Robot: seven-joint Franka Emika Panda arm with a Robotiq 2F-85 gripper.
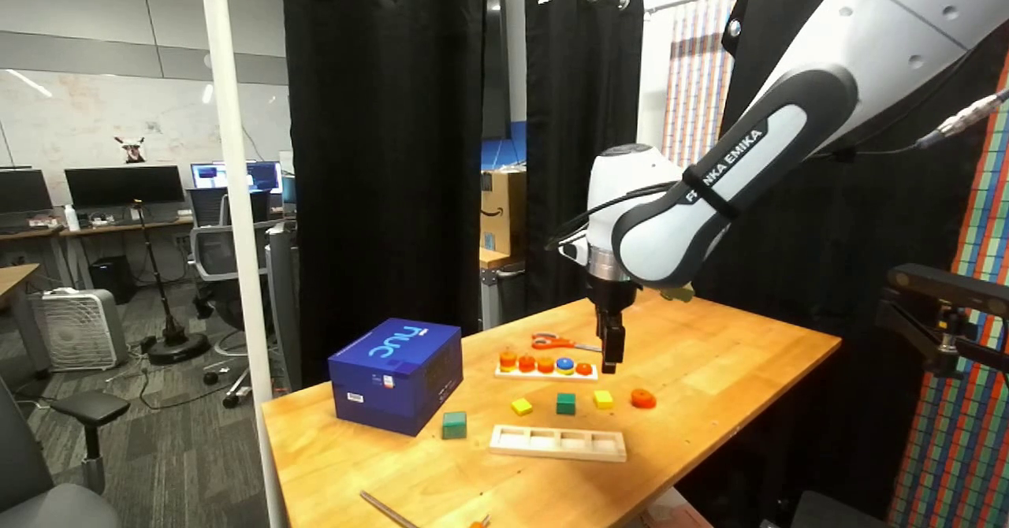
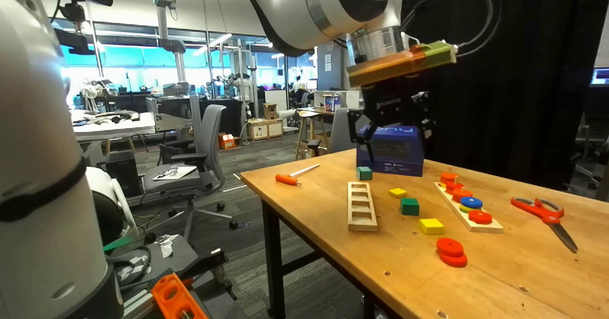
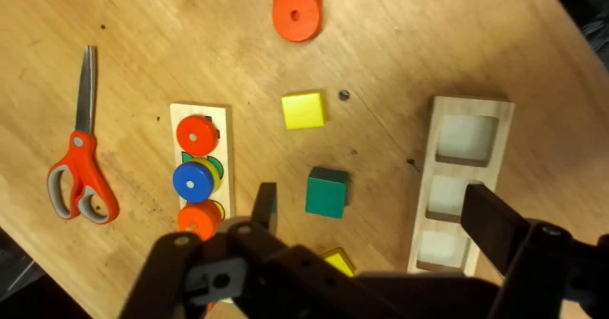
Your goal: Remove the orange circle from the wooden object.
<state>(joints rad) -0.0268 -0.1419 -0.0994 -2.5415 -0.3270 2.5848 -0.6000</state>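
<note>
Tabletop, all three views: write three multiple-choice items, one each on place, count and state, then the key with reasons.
1. Relative to the pegged board, the scissors lie:
A) on top of it
B) beside it, not touching
C) underneath it

2. The pale wooden tray has:
A) two compartments
B) six compartments
C) four compartments

3. The hand is:
A) open, holding nothing
B) shut, holding nothing
C) shut on the scissors

1 B: in the wrist view, tabletop shows between them.
2 C: both exterior views show four in a row.
3 A: the wrist view shows it spread wide, nothing gripped.
</note>
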